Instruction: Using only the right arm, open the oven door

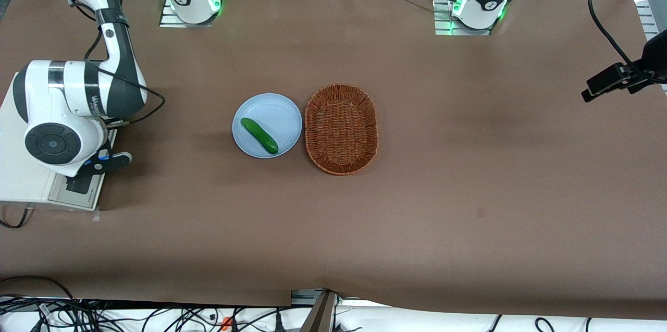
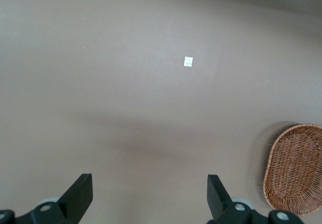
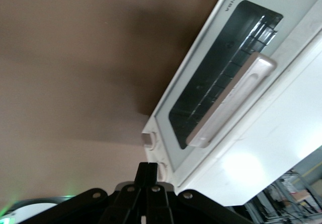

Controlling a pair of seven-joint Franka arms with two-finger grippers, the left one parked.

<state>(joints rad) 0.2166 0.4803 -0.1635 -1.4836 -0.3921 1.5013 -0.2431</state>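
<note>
The cream-white toaster oven (image 1: pixel 21 181) stands at the working arm's end of the table, under the right arm (image 1: pixel 68 108). The oven door (image 3: pixel 221 83) looks closed in the right wrist view, with its dark glass window and its bar handle (image 3: pixel 232 99) standing off it. In the front view the oven shows as a cream-white block at the left edge (image 1: pixel 78 194), partly hidden by the arm. My right gripper (image 3: pixel 149 169) is shut and empty, close to the two-knob strip (image 3: pixel 150 139) beside the door and apart from the handle. It also shows in the front view (image 1: pixel 117 160), just above the oven's front.
A light blue plate (image 1: pixel 281 113) with a green cucumber (image 1: pixel 259 135) on it sits mid-table, beside an empty oval wicker basket (image 1: pixel 341 128). The basket also shows in the left wrist view (image 2: pixel 297 168). The black left gripper hangs at the parked arm's end.
</note>
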